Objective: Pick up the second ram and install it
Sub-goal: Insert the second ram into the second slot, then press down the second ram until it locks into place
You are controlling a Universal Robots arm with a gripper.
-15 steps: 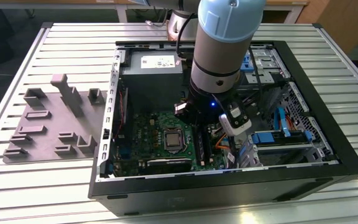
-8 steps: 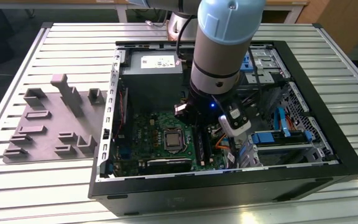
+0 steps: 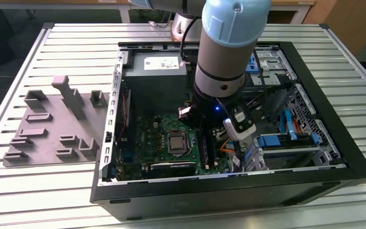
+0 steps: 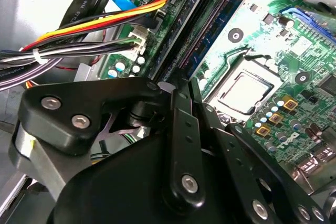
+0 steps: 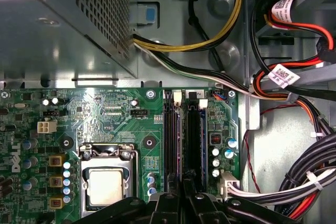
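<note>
Jaws drawn narrow: in the exterior view the arm [image 3: 224,57] reaches down into an open black computer case [image 3: 234,191], which lies on a slatted metal table [image 3: 75,33] with a grey moulded tray [image 3: 49,124] toward that view's left. Wooden furniture [image 3: 348,19] stands behind.

In the second wrist view the gripper [image 4: 176,85] closes on the near end of the second ram [image 4: 210,32]. The stick stands on edge along a black slot, its long axis running straight away from the fingertips, beside the processor socket [image 4: 244,90].

In the first wrist view the ram [image 5: 179,145] is an edge-on bluish line in line with the gripper [image 5: 181,198], parallel to the neighbouring slot [image 5: 194,140] and pointing to the right of the power supply [image 5: 68,19].
</note>
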